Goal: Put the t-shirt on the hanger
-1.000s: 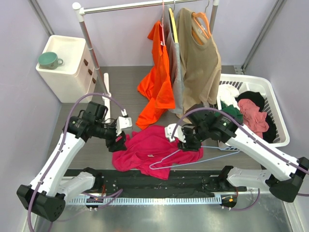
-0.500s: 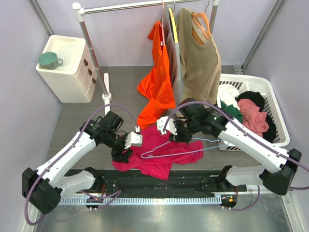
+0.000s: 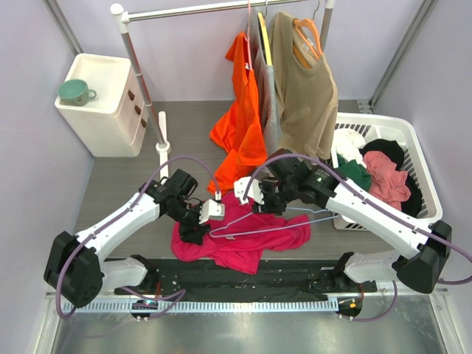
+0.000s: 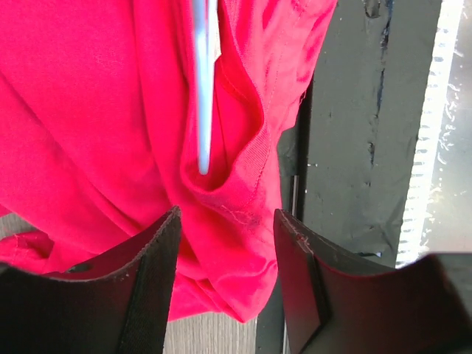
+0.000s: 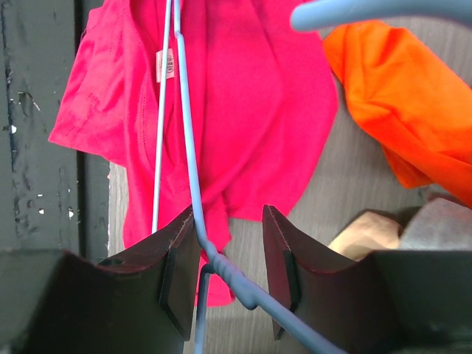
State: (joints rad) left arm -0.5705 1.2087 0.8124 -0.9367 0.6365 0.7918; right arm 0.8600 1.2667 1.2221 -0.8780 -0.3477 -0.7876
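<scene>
Magenta-pink fabric t-shirt (image 3: pixel 251 240): crumpled in a heap at 6 o'clock on the table, near edge reaching the black strip (image 3: pixel 310 276), spread widest from 9 to 3 o'clock. White neck label (image 5: pixel 166 65) showing in the right wrist view; which way the collar faces, not clear from above.

Thin light-blue wire hanger (image 5: pixel 187 125): over the shirt, long bar running 9 to 3 o'clock, 9 o'clock tip down in a fold of the fabric.

Right gripper (image 5: pixel 227 221): clamped on the hanger's twisted neck. Left gripper (image 4: pixel 227 221): jaws apart, poised over a hemmed fold just beside that tip.

Underneath, grey wood-grain table (image 3: pixel 118 184). At 12 o'clock, white clothes rail (image 3: pixel 221 9) with an orange t-shirt (image 3: pixel 240 125) and a tan top (image 3: pixel 306 96) hanging. At 10 o'clock, white drawer unit (image 3: pixel 110 118) bearing a green mug (image 3: pixel 74 91). At 3 o'clock, white laundry basket (image 3: pixel 369 118) of mixed clothes. Pale lilac walls all round.
</scene>
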